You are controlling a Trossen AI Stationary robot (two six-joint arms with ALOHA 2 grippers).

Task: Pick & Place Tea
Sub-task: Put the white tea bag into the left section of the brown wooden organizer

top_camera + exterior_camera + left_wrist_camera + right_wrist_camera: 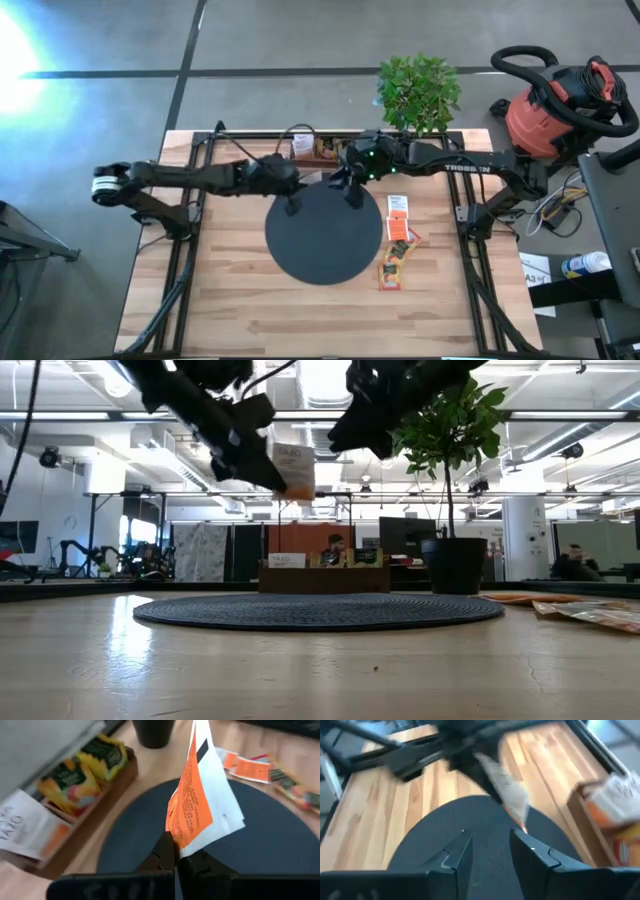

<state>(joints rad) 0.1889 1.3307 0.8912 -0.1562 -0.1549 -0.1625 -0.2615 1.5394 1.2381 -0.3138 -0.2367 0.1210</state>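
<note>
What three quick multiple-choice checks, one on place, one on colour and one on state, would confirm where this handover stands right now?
1. Where is the held tea sachet?
A. Lying on the wood by the loose pile
B. In the air over the black mat
C. Inside the wooden box

2. What colours is that sachet?
A. Green and yellow
B. Blue and grey
C. Orange and white

3. How do the grippers stand?
A. Left gripper shut on the sachet, right gripper open
B. Both open
C. Right gripper shut on the sachet, left open

Answers: B, the low view shows it hanging above the mat; C, the left wrist view shows an orange face and a white face; A, the left fingers pinch its edge and the right fingers stand apart with nothing between them.
</note>
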